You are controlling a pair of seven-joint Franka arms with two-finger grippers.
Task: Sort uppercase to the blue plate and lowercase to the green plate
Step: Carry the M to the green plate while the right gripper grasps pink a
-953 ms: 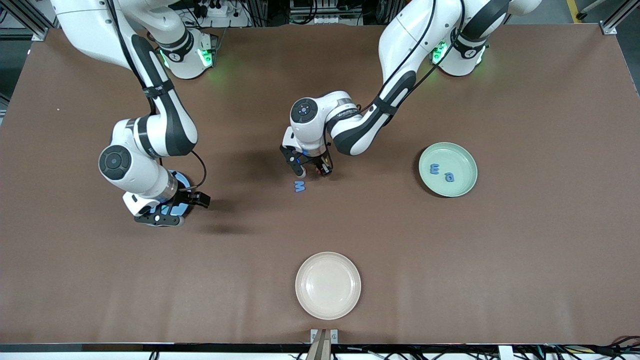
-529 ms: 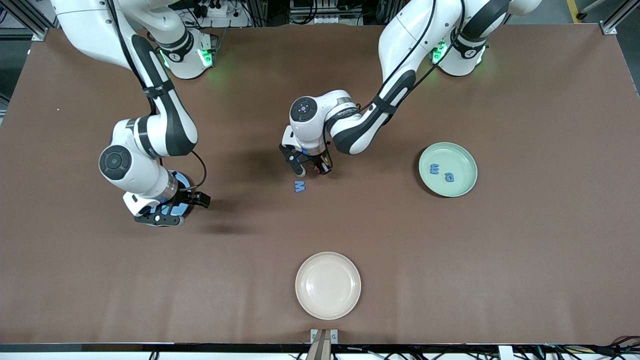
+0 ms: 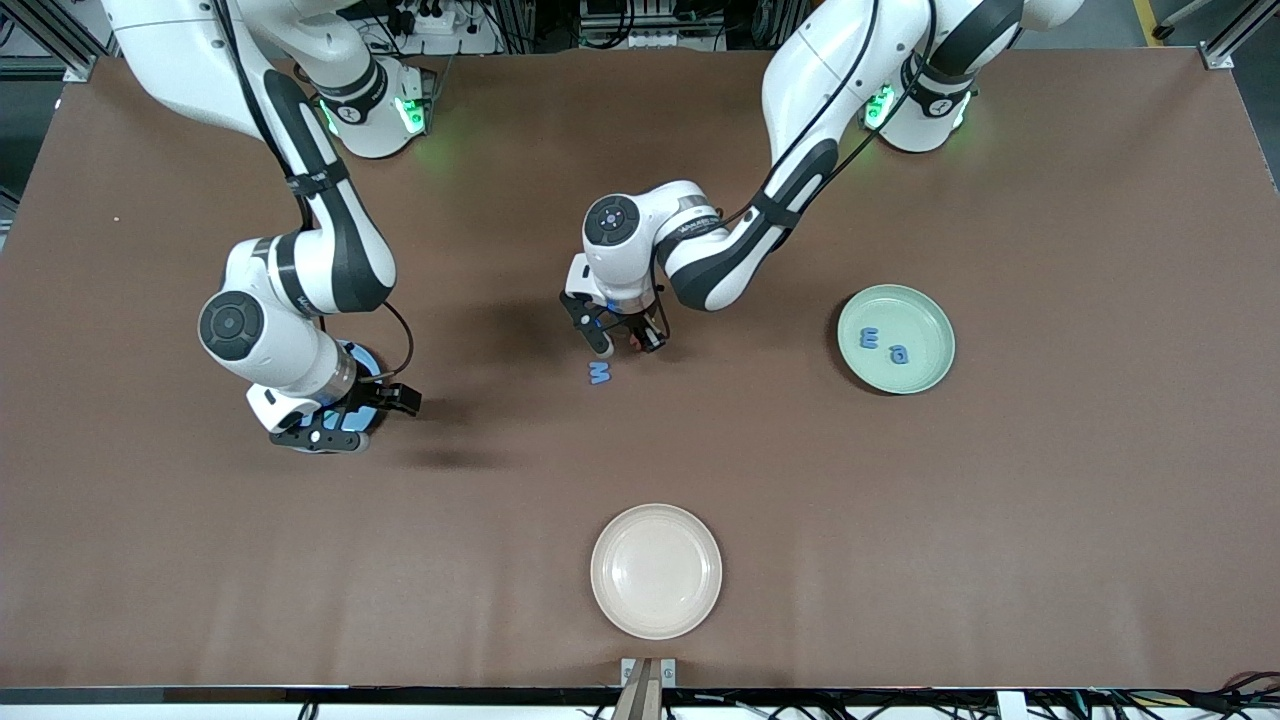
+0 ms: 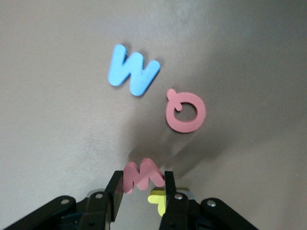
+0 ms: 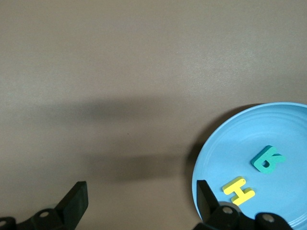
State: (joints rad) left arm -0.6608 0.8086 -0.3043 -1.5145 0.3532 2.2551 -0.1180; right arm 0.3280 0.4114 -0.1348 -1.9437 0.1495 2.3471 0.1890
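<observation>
Since one second ago almost nothing has moved: the left arm's elbow shifted a little and its gripper narrowed, while the right arm stayed in place.

The left gripper (image 4: 142, 191) is low over the middle of the bench (image 3: 900, 520), and its fingers (image 4: 115, 194) are closed on a small red foam letter (image 4: 143, 175) that looks like a lowercase m. A yellow letter (image 4: 157, 200) shows just under the gripper; I cannot tell which letter it is. The red Q (image 4: 186, 111) and the blue M (image 3: 599, 373) lie flat on the bench close to the gripper, apart from each other, the M nearer to the front camera.

The right gripper (image 5: 139, 201) waits with fingers wide and holding nothing, over the edge of the blue plate (image 5: 225, 143) toward the right arm's end of the bench. In this plate lie the teal R (image 5: 267, 159) and the yellow H (image 5: 238, 190).

The green plate (image 3: 925, 305) is toward the left arm's end, with the blue e (image 3: 868, 339) and the blue a (image 3: 899, 353) in it. A cream-white plate (image 3: 656, 570), nearest to the front camera, holds no letter.
</observation>
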